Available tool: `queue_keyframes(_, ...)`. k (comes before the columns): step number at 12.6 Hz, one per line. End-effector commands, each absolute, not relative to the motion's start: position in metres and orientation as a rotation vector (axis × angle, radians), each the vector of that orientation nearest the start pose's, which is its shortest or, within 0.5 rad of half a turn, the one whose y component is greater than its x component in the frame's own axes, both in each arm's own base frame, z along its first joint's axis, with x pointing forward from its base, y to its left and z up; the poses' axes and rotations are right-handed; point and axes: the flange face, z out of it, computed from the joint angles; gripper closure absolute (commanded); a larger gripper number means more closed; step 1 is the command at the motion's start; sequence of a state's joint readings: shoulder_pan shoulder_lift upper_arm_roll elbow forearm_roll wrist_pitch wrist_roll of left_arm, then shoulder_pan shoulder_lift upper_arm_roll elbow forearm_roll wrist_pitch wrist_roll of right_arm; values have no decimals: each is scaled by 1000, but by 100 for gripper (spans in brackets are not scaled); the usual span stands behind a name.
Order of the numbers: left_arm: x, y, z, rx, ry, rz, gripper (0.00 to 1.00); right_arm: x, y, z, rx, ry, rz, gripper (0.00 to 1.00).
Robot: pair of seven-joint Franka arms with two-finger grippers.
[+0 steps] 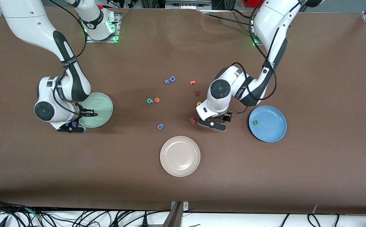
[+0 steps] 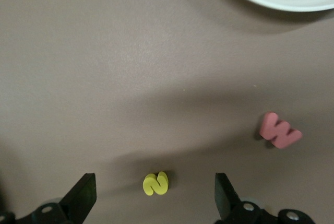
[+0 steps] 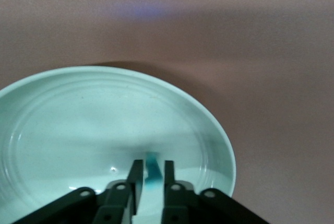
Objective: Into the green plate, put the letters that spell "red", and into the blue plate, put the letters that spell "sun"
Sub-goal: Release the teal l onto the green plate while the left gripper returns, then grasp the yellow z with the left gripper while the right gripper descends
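Teal "r" (image 3: 152,174) sits between my right gripper (image 3: 152,178)'s barely parted fingers over the green plate (image 3: 62,125), and it may stick; left gripper (image 2: 151,195), spread wide above the yellow "s" (image 2: 155,183), could nudge it.

Foam letters on the table: blue "D" (image 1: 172,78), blue "6" (image 1: 160,126), pink "w" (image 2: 279,131).

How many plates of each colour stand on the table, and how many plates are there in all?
green plate: 1
blue plate: 1
cream-white plate: 1
Total: 3 plates
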State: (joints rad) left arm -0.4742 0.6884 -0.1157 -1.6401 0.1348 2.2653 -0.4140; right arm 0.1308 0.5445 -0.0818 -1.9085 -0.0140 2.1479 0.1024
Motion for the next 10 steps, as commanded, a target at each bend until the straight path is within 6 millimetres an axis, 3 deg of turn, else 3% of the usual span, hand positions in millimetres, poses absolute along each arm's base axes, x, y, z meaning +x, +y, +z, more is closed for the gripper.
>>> queue_keyframes(1,580,-360,204,-3138,215,129,1,595,29,201,-3169,57,465,23)
queue_keyframes(4,574,-348,188,-3127,188,189,7,593,43,250,-3161,90,481,19)
queue_keyframes(6,570,-343,180,-3117,182,214,18,588,75,278,-3157,148,466,19)
queue_keyframes(8,570,-339,178,-3116,170,226,22,580,124,299,-3154,281,430,19)
queue_keyframes(10,569,-339,177,-3121,148,234,23,568,181,305,-3137,444,404,18)
